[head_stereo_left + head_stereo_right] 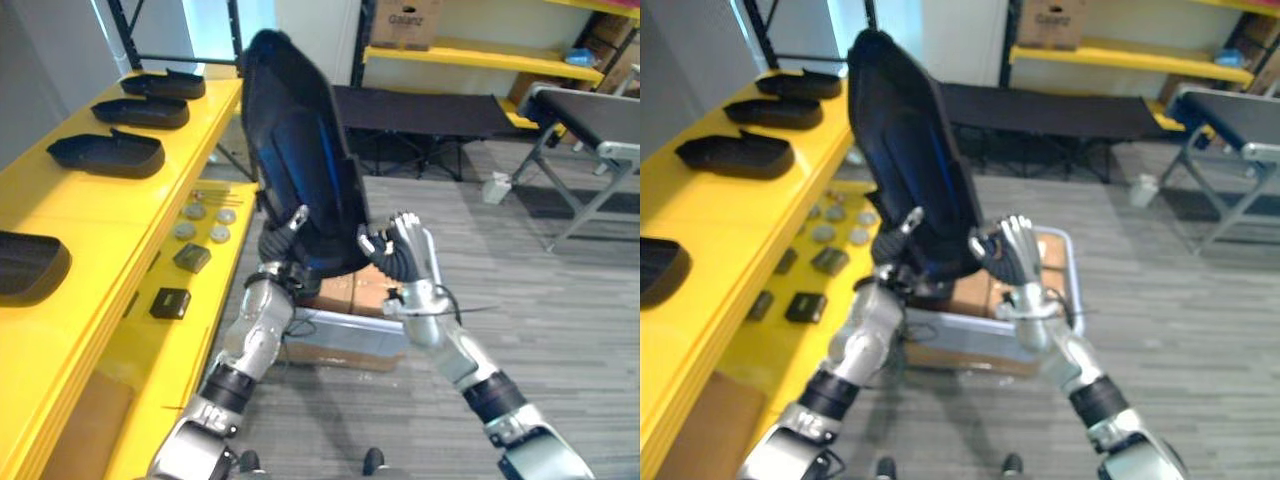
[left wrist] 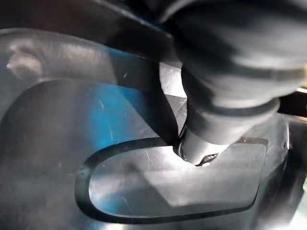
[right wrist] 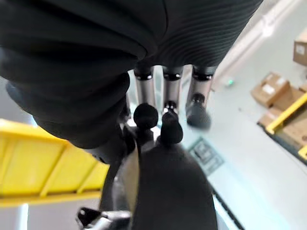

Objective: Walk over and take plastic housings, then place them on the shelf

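**Housing in both hands, shelf waiting at left**

The black housing is standing almost upright in the middle of the frame, leaning toward the upper left, and both hands are holding it by its lower end. The left hand is clamping it from the lower left, thumb across the inner face and fingers behind. The right hand is pinching the lower right edge with curled fingers.

The yellow shelf is running up the left side, carrying a row of other housings lying flat, with a bare gap between the two lowest.

The placement probably calls for swinging the piece left and tipping it flat over that gap. It should stay clear of its neighbours, with neither hand releasing until it is resting.
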{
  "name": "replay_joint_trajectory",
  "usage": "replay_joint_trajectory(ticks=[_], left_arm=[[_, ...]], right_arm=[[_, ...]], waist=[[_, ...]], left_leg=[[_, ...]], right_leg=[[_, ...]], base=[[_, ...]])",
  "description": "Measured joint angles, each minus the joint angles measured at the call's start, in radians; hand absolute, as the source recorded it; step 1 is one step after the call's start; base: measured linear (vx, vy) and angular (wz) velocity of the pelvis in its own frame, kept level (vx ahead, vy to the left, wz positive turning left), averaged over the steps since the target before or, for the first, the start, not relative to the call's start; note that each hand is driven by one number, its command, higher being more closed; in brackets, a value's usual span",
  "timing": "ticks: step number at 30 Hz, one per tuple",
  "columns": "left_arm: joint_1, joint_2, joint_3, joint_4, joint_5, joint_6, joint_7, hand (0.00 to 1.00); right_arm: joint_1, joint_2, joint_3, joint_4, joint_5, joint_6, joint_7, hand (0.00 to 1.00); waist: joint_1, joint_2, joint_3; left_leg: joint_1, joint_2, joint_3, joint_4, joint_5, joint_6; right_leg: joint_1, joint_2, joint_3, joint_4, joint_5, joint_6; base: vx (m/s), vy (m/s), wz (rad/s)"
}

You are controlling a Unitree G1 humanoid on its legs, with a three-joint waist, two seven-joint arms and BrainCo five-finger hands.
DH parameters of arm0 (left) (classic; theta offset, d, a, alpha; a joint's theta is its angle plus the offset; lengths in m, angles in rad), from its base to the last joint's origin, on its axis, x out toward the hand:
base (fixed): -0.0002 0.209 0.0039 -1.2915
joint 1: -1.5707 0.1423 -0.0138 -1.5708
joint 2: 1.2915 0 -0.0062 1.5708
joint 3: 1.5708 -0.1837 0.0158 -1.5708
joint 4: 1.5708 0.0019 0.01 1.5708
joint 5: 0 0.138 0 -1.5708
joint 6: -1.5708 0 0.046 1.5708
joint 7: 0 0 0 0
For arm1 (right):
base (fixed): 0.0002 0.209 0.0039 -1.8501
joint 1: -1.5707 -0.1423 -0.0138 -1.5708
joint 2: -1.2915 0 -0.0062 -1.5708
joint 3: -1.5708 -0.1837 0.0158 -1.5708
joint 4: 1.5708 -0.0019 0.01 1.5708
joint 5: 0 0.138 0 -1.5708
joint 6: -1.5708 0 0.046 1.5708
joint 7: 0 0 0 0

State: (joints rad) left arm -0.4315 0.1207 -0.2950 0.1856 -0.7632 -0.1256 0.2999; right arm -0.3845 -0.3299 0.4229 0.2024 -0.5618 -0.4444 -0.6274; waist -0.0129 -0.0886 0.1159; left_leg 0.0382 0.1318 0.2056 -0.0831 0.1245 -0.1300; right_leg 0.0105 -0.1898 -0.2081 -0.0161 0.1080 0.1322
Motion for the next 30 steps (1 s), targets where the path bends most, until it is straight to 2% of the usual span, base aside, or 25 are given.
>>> replay_joint_trajectory(ticks=[4,7,9,11,14,17,20,24,28,30], left_arm=[[0.026,0.0,0.0,-0.003,0.038,-0.002,0.0,1.0],[0.051,0.0,0.001,-0.011,0.084,-0.004,0.004,1.0],[0.06,0.0,0.016,-0.011,0.191,-0.005,0.033,1.0],[0.064,-0.004,0.031,-0.025,0.281,-0.006,0.067,1.0],[0.072,-0.018,0.059,-0.066,0.467,-0.008,0.122,1.0],[0.084,-0.052,0.092,-0.062,0.617,-0.005,0.169,1.0],[0.107,-0.075,0.137,-0.053,0.701,-0.005,0.207,1.0],[0.158,-0.086,0.267,-0.037,0.705,-0.006,0.264,1.0],[0.186,-0.085,0.364,-0.037,0.709,-0.011,0.317,1.0],[0.196,-0.084,0.393,-0.037,0.74,-0.042,0.332,1.0]], right_arm=[[0.014,0.0,0.011,-0.025,0.08,-0.053,0.062,0.0],[0.018,0.001,0.028,-0.041,0.217,-0.095,0.143,0.0],[0.018,0.003,0.038,-0.044,0.422,-0.101,0.274,0.0],[0.018,0.008,0.037,-0.046,0.556,-0.099,0.367,0.0],[0.018,0.03,0.015,-0.141,0.679,-0.093,0.465,0.0],[0.007,0.074,-0.046,-0.29,0.723,-0.076,0.504,0.0],[-0.057,0.074,-0.13,-0.383,0.755,-0.063,0.515,0.0],[-0.059,0.057,-0.337,-0.43,0.836,-0.033,0.495,0.0],[0.017,0.045,-0.47,-0.435,0.876,-0.008,0.472,0.0],[0.099,0.045,-0.54,-0.435,0.913,0.004,0.464,0.0]], waist=[[0.0,0.0,0.0],[0.001,0.0,0.0],[0.001,0.0,0.0],[0.001,0.0,0.0],[0.003,0.0,0.0],[0.0,0.002,-0.005],[-0.004,0.002,-0.005],[-0.006,0.009,-0.02],[-0.009,0.017,-0.041],[-0.012,0.02,-0.046]], left_leg=[[0.0,0.001,0.0,0.0,-0.002,-0.002],[0.003,0.001,0.0,0.0,-0.004,-0.004],[0.009,0.002,0.0,0.0,-0.006,-0.004],[0.014,-0.004,0.004,0.0,-0.007,-0.003],[0.019,-0.003,0.018,0.0,-0.006,0.0],[0.036,-0.004,0.023,0.0,-0.01,-0.001],[0.044,-0.004,0.029,0.0,-0.012,-0.004],[0.049,-0.003,0.047,-0.005,-0.018,-0.005],[0.049,-0.004,0.056,-0.005,-0.022,-0.004],[0.048,-0.004,0.058,-0.005,-0.024,-0.006]], right_leg=[[0.001,0.0,0.0,-0.003,0.0,0.0],[0.007,0.001,0.0,-0.009,0.001,0.0],[0.012,0.002,0.0,-0.009,0.002,0.002],[0.012,0.007,0.001,-0.007,0.002,0.002],[0.007,0.008,0.015,-0.003,0.002,0.002],[0.014,0.007,0.02,0.009,-0.003,0.002],[0.015,0.008,0.025,0.009,-0.008,0.001],[0.013,0.008,0.037,0.008,-0.016,0.005],[0.007,0.008,0.048,0.006,-0.015,0.007],[0.006,0.008,0.051,0.004,-0.015,0.007]], base=[[0.0,0.0,0.0],[0.0,0.0,0.0],[0.0,0.0,0.0],[0.0,0.0,-0.02],[0.0,-0.003,-0.11],[0.0,0.004,-0.08],[-0.01,0.003,-0.04],[-0.02,0.008,-0.07],[0.0,0.006,-0.07],[0.01,0.003,-0.02]])
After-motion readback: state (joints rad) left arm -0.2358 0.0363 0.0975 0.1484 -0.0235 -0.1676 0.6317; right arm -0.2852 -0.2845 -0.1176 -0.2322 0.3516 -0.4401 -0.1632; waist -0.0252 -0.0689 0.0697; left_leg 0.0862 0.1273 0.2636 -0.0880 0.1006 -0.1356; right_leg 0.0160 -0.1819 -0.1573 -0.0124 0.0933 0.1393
